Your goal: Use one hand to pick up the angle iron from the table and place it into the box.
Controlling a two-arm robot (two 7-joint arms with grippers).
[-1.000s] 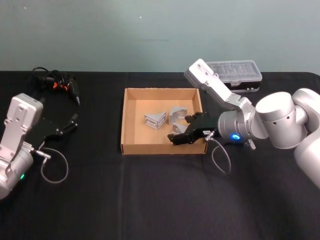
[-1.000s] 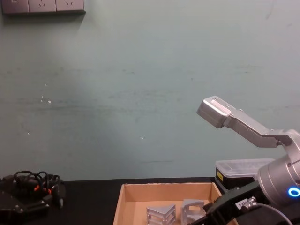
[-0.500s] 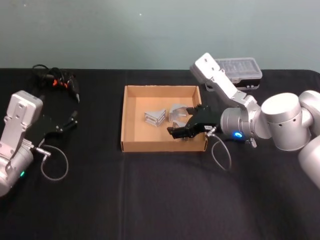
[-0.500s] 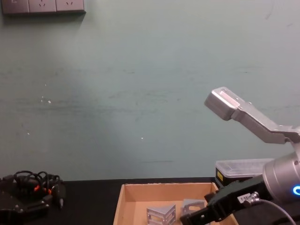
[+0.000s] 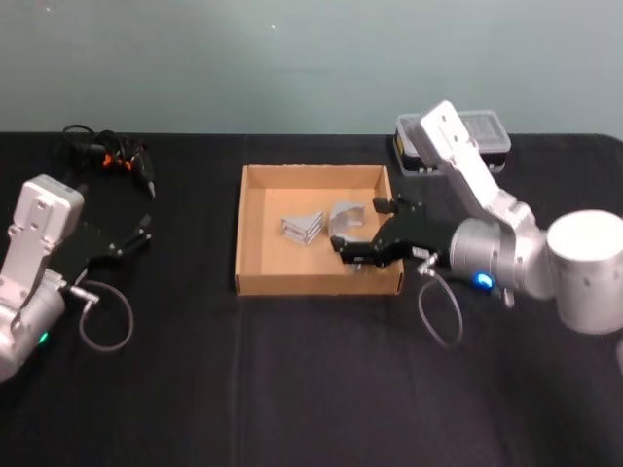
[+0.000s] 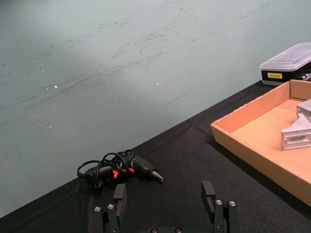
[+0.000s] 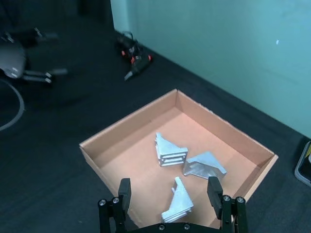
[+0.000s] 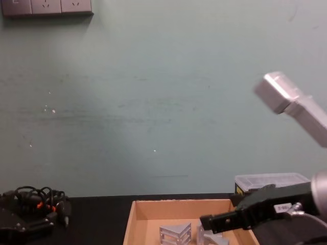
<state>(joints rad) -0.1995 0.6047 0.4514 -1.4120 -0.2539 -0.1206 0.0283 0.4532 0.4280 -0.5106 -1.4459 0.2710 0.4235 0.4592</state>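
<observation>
Pulling back toward the box's (image 5: pixel 316 282) right near corner, the right gripper (image 7: pixel 172 199) is hanging wide and empty above three irons (image 7: pixel 181 198) lying inside, while the left gripper (image 6: pixel 165 211) is idling wide by the table's (image 5: pixel 292 389) left edge.

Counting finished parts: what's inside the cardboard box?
Three angle irons lie on the box floor. The open right gripper above covers a little floor.

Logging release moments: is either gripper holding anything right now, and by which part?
Nothing is held. The right gripper is open above the box; the left gripper is open, empty.
</observation>
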